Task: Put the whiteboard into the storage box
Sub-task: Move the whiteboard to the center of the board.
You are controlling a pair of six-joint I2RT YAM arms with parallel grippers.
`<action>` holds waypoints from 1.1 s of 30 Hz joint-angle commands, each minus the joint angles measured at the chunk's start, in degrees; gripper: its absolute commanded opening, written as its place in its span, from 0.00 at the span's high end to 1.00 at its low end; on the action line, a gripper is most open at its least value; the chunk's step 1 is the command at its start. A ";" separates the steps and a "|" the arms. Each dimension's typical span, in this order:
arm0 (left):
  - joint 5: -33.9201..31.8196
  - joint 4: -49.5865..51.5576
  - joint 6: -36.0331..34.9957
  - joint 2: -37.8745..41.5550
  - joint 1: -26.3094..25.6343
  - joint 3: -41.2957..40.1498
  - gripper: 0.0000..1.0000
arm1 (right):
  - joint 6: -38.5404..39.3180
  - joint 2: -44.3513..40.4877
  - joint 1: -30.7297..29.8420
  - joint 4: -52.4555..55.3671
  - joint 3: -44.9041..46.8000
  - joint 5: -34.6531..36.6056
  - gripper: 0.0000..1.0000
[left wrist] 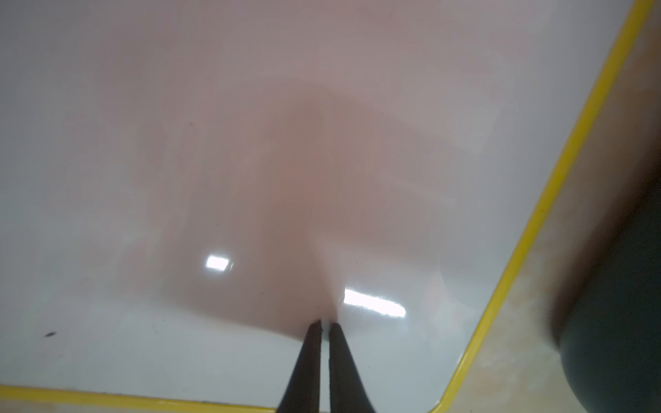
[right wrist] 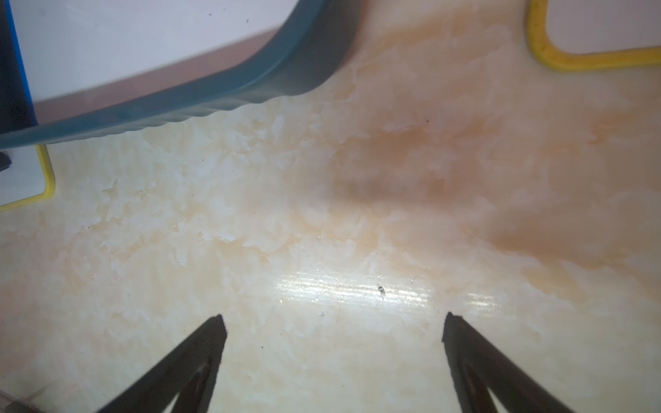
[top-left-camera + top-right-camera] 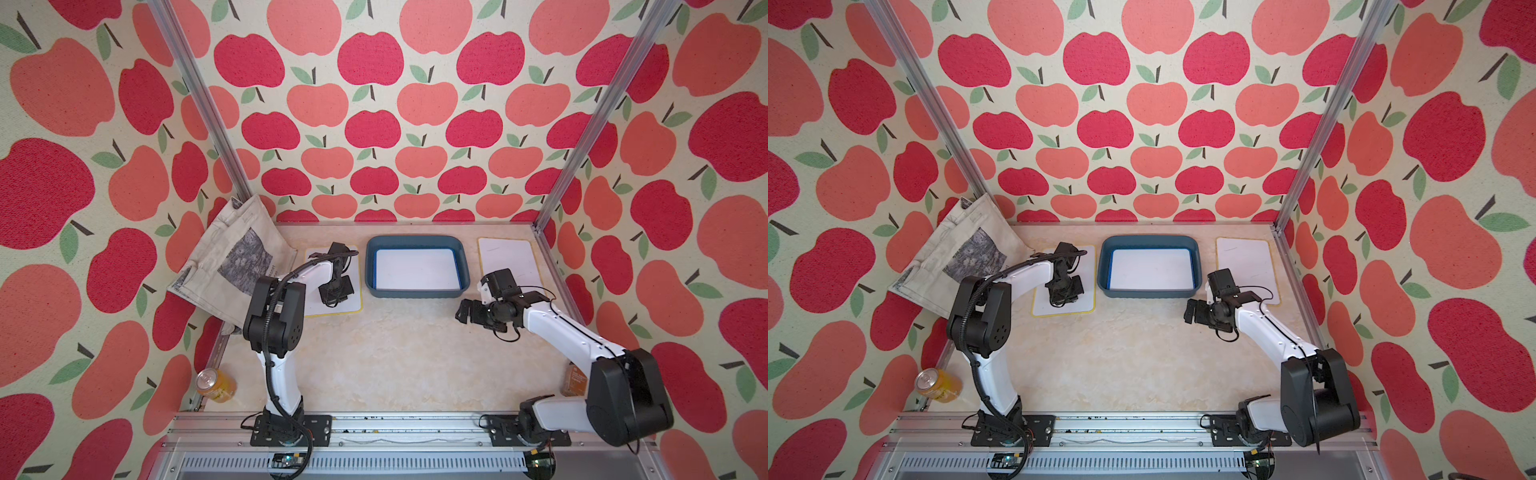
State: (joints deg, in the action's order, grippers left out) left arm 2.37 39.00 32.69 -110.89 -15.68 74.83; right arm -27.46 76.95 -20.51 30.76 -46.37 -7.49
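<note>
While the left arm (image 3: pixel 309 272) covers much of the whiteboard (image 3: pixel 340 309), left jaws sit together, right jaws apart

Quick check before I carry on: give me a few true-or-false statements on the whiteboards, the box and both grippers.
1. The storage box already holds a blue-edged whiteboard. True.
2. The left gripper is wide open. False: its jaws are shut, with the tips over the left yellow-edged whiteboard.
3. The right gripper is open over bare table, holding nothing. True.
4. The right yellow-edged whiteboard lies inside the storage box. False: it lies flat on the table beside the box.
</note>
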 commanded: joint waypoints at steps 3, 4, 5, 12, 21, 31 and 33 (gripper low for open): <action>3.94 4.50 5.45 0.49 -2.86 -10.07 0.89 | -1.92 -2.65 -0.49 -1.35 3.12 -0.93 0.01; 4.34 3.83 6.04 1.21 -3.02 -11.49 0.89 | -2.11 -2.97 -0.49 -1.61 3.62 -1.03 0.01; 4.91 2.98 6.73 1.99 -3.19 -13.18 0.89 | -2.39 -3.36 -0.49 -1.99 4.24 -1.33 0.01; 7.00 -0.04 9.88 5.84 -6.02 -21.00 0.89 | -3.17 -6.26 -0.76 -2.12 6.48 -1.85 0.01; 6.77 -0.21 13.57 12.47 -10.55 -27.77 0.88 | -4.80 -11.45 -1.52 -2.44 10.16 -1.92 0.01; 9.49 -5.06 18.88 16.19 -16.49 -36.71 0.88 | -6.73 -14.80 -7.54 -2.43 11.83 0.36 0.01; 9.49 -5.27 19.97 16.41 -18.13 -37.36 0.88 | -7.77 -14.64 -10.03 -3.39 12.00 0.37 0.01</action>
State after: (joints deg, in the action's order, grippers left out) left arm 8.36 20.80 49.71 -89.56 -30.85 44.58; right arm -33.08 62.89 -28.14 27.86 -35.31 -8.01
